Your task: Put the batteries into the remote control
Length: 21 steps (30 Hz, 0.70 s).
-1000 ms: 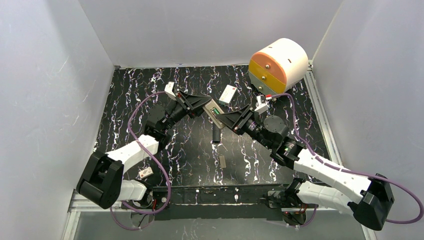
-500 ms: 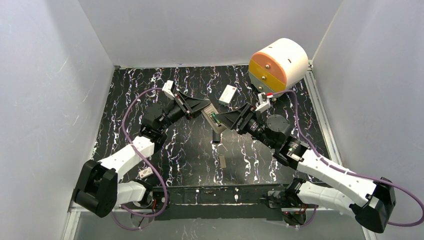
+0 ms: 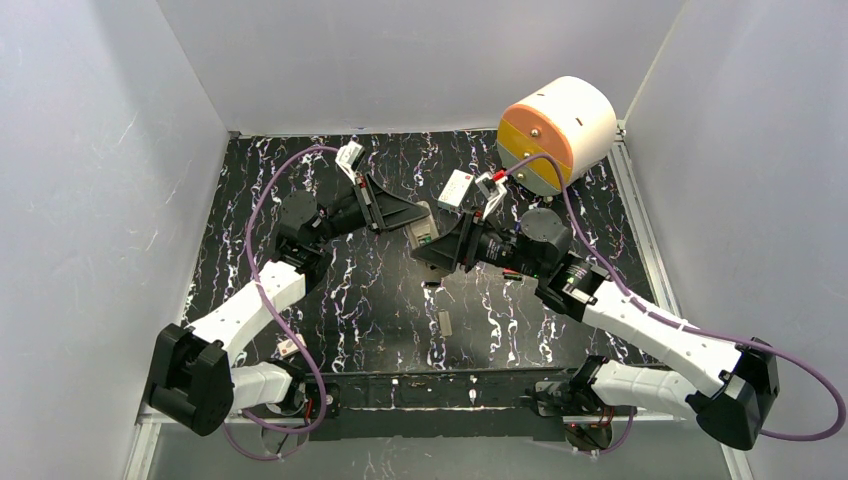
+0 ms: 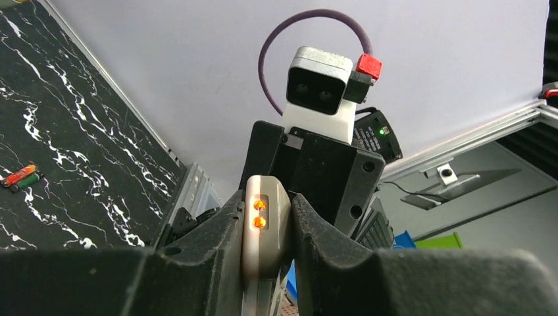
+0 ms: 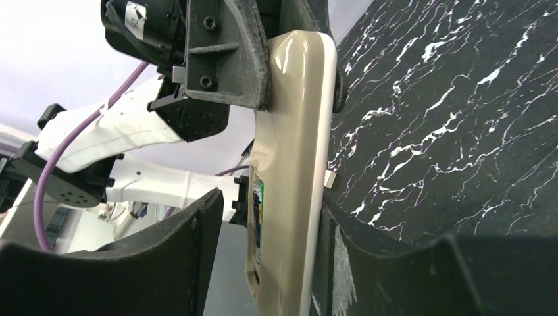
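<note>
Quick rundown of the clutter on my black marbled counter point(image 3: 370, 300). In the top view there's a fat drum point(image 3: 556, 132) with white, orange and yellow bands in the upper right, and a little white box point(image 3: 455, 188) with a red mark just left of it. A small grey strip point(image 3: 444, 322) lies alone at lower centre, and a tiny white-and-red bit point(image 3: 291, 346) sits down by my left base. A long black bar point(image 3: 431, 279) pokes out from under my right jaws, which cover most of it. In the left wrist view two loose batteries point(image 4: 20, 176), one red and one green, lie side by side at the left edge, well apart from everything else. My right wrist's camera block point(image 4: 317, 92) looms in the middle, right behind the action. The remote control point(image 3: 421, 226) is held up off the counter in the middle of the top view, between both arms. My left jaws are clamped on one end. My right jaws stand apart around the other end, one finger point(image 5: 395, 276) right up against it and the other finger point(image 5: 145, 263) with a clear gap. Up close it's edge-on with a glossy beige back. A bit of green point(image 5: 258, 201) shows in the open bay, and two orange lights point(image 4: 260, 214) glow on its end.
</note>
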Tool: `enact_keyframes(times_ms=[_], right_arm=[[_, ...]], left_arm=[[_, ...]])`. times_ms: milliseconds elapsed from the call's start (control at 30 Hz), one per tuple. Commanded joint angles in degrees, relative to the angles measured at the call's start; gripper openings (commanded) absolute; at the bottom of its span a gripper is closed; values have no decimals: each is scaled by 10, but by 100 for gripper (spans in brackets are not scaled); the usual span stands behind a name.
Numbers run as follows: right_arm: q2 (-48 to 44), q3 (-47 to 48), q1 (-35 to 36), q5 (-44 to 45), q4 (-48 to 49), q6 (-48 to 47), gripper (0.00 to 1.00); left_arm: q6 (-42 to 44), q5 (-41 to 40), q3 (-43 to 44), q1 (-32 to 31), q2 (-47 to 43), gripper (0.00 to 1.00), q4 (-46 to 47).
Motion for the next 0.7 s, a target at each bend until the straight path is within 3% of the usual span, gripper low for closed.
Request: enact_keyframes(times_ms=[0,67,167,367,667], right_arm=[[-13,12,-2,-50,50,-5,63],[-24,5,-4,-34,52,-3,70],[-32,2,-6,-2,29,-5,71],[-43,-12,-10,16,15,-9,55],[-41,1,-17,6,-11,-23,42]], left_arm=[[25,42,23,1,-2,0,0],[28,44,22,1,-4,0,0],[30,46,21,1,-7,0,0],[34,46,22,2,-11,0,-8],[38,54,25,2,-14,0,-10]])
